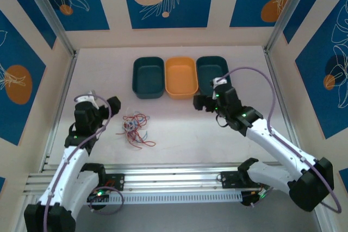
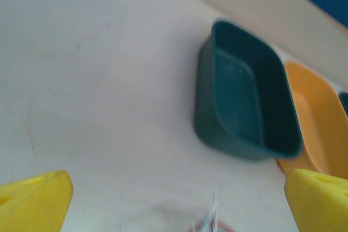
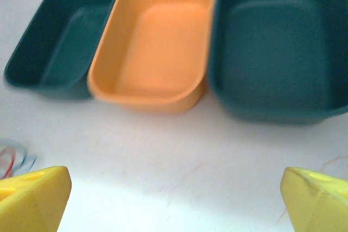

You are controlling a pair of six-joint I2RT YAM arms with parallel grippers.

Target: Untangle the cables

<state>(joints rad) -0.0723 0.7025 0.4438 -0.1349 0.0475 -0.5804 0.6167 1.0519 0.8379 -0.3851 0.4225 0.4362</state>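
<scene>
Top external shows tangled cables [image 1: 132, 126] whole.

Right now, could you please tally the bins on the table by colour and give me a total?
Teal: 2, the left teal bin and the right teal bin
Orange: 1, the orange bin between them
Total: 3

No text, number or brand can be read here. The wall panels [image 1: 185, 9] bear leaf and circle drawings, and the three bins [image 1: 181, 59] are plain.
</scene>
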